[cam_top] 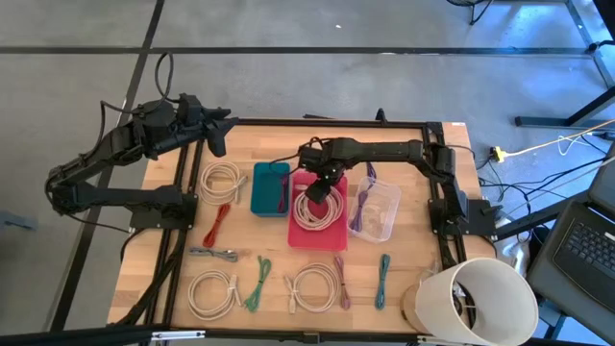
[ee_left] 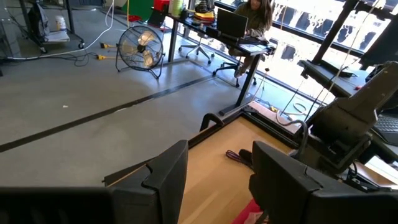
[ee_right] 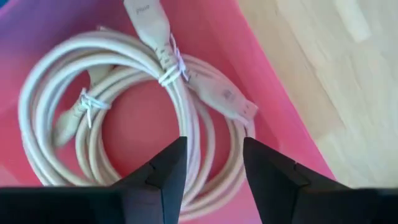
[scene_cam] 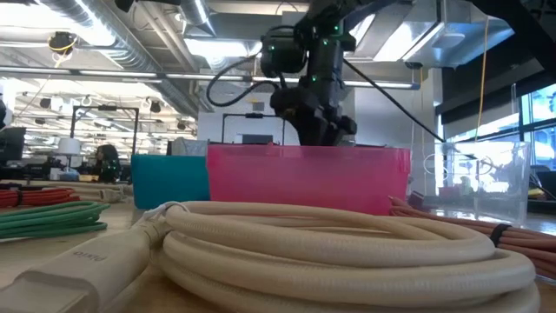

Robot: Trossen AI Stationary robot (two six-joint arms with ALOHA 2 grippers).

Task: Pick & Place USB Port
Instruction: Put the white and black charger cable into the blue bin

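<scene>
Right wrist view: we look down past the right gripper (ee_right: 214,165), fingers apart w/ a clear gap, nothing between them. Directly below lie two coiled white USB cables (ee_right: 118,118), one overlapping the other, in the pink bin (ee_right: 273,118), their plugs lying across the top of the coils and two thin ties binding the loops.

High view: same bin sits mid-table, between a teal bin (cam_top: 261,192) and a clear bin (cam_top: 384,216); right gripper (cam_top: 325,183) hangs just over the coils. Left gripper (cam_top: 216,130) waits at the table's far left corner, fingers apart, holding nothing.

We judge the cables light, soft and floppy; loops would sag if lifted, though the ties should keep the coils together. Best hold is prob. across the bundled strands beside a tie, or on a stiff plug body, which looks smooth and may slip.

Hard to make out: low view is mostly blocked by another cream cable (scene_cam: 330,243) in front, and the pink wall hides the coils inside. Whether the fingertips touch the cables, we can't tell.
</scene>
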